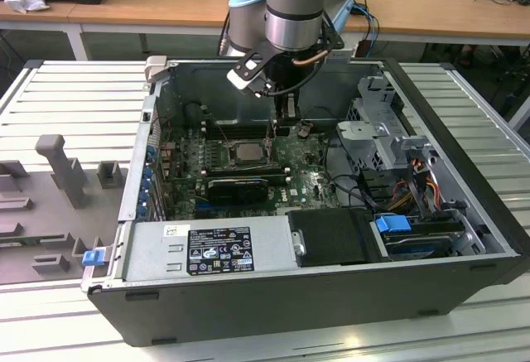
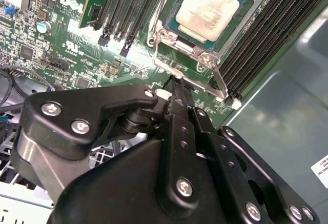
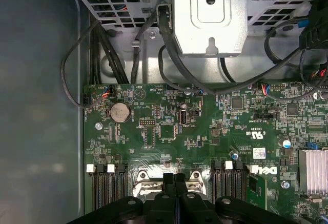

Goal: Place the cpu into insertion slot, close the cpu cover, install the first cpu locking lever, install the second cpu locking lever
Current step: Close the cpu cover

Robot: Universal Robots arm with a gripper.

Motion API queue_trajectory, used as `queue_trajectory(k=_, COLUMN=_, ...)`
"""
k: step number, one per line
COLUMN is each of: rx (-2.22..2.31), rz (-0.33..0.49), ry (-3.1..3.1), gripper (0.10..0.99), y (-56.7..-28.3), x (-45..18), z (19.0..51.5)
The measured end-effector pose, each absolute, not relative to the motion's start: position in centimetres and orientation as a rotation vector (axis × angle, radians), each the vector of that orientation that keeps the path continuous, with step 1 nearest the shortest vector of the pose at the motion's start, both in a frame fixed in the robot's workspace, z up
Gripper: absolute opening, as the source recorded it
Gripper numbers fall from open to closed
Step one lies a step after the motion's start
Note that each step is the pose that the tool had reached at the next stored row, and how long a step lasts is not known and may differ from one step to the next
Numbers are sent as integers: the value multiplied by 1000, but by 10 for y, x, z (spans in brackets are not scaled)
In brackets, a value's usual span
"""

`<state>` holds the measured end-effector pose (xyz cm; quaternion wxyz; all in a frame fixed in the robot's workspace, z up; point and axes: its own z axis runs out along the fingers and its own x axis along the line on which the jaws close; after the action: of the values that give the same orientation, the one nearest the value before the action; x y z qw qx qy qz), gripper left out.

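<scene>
The cpu [image 2: 210, 6], a square chip with a pale silvery top, lies flat in the insertion slot and hides its contacts. It also shows in the exterior view as the cpu [image 1: 247, 152], in the middle of the green board. The cpu cover [image 2: 173, 43], a thin metal frame, stands raised at the socket's edge. A wire locking lever [image 2: 218, 83] runs along the socket's near edge. My gripper [image 2: 175, 83] is shut with its black fingers pressed together, and the tip is right at the raised cover. Seen from the exterior view, the gripper [image 1: 286, 122] hangs just behind the socket. In the first wrist view the gripper [image 3: 174, 180] points down at the socket's edge.
Long black memory slots [image 2: 271, 34] flank the socket on both sides. A black card [image 1: 240, 186] stands in front of it, and the power supply [image 1: 207, 250] lies nearer still. A metal drive cage [image 3: 210, 14] and cables [image 1: 414, 188] crowd the exterior view's right.
</scene>
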<state>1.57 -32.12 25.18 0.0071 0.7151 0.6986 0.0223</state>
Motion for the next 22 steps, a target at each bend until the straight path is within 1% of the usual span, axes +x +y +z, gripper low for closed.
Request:
queue_trajectory(k=13, rx=2237, rz=70, ry=2185, gripper=106, y=-321, x=7, z=251)
queue_trajectory(k=22, rx=2237, rz=70, ry=2185, gripper=106, y=-321, x=2, z=236)
